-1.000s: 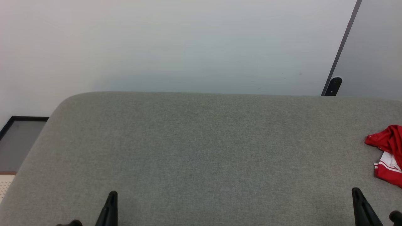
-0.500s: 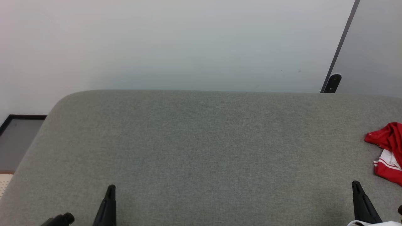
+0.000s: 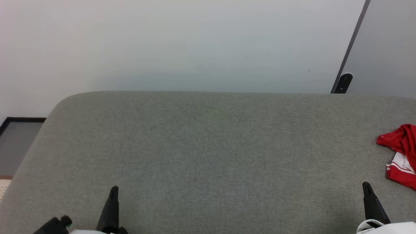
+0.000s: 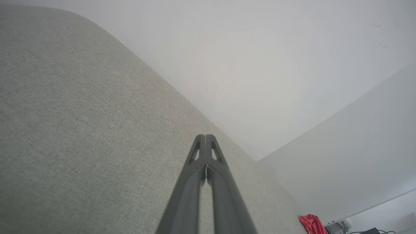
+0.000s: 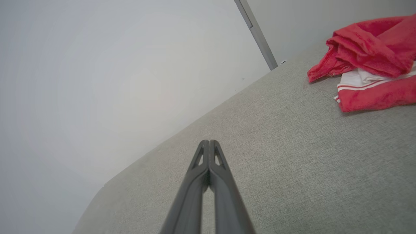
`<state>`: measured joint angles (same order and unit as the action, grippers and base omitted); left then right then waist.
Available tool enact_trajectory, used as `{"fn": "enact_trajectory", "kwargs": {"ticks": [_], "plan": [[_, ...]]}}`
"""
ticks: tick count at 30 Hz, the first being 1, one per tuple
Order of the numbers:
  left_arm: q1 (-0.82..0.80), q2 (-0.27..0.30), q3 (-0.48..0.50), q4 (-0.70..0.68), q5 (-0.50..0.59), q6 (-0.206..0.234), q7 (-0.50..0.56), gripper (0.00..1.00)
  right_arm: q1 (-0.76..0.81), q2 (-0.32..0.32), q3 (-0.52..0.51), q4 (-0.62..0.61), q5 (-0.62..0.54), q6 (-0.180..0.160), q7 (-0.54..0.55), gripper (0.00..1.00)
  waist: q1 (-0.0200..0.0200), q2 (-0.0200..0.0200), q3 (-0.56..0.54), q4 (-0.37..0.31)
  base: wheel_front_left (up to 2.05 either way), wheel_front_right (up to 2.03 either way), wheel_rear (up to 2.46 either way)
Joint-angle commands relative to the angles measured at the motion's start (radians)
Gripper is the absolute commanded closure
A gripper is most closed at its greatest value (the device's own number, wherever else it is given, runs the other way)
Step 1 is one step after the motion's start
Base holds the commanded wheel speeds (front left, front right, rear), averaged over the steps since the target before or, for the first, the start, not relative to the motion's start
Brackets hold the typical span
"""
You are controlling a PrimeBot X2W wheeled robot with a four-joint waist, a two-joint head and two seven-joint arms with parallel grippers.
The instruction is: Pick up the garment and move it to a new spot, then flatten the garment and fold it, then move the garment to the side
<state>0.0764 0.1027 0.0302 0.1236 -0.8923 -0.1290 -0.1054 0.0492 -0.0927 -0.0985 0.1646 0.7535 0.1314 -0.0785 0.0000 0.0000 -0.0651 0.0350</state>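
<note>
Both closed and empty, my left end effector and right end effector point across a grey fabric-topped desk with a rounded corner. The garment lies crumpled at its right edge. A pale wall stands behind.

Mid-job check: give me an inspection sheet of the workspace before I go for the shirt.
Surface: grey fabric top, flat, with a rounded far-left corner.
Job's things: garment, red and white, crumpled at the right edge, partly cut off in the head view.
Clutter: nothing seen.
Grippers: left gripper and right gripper at the near edge, jaws shut, holding nothing; the right one is nearer the garment, apart from it.
Cables: cables beyond the garment, off the surface, in the left wrist view.
Surroundings: pale wall, dark strip at right, dark-framed panel at left.
</note>
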Motion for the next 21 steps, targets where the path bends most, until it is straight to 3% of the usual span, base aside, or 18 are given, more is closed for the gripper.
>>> {"fn": "enact_trajectory", "kwargs": {"ticks": [1, 21], "plan": [[-0.027, 0.003, 0.004, -0.005, -0.031, -0.001, 0.005, 1.00, -0.025, -0.001, -0.006, -0.006, 0.035, 0.000, 0.005, 1.00, 0.0000, 0.0000, 0.001, -0.001, 0.00, 0.00, 0.00], [-0.079, -0.007, 0.020, 0.034, -0.257, -0.002, 0.065, 1.00, -0.071, 0.013, -0.010, 0.021, 0.295, -0.001, 0.065, 1.00, 0.0000, 0.0000, 0.017, -0.009, 0.00, 0.00, 0.00]]}}
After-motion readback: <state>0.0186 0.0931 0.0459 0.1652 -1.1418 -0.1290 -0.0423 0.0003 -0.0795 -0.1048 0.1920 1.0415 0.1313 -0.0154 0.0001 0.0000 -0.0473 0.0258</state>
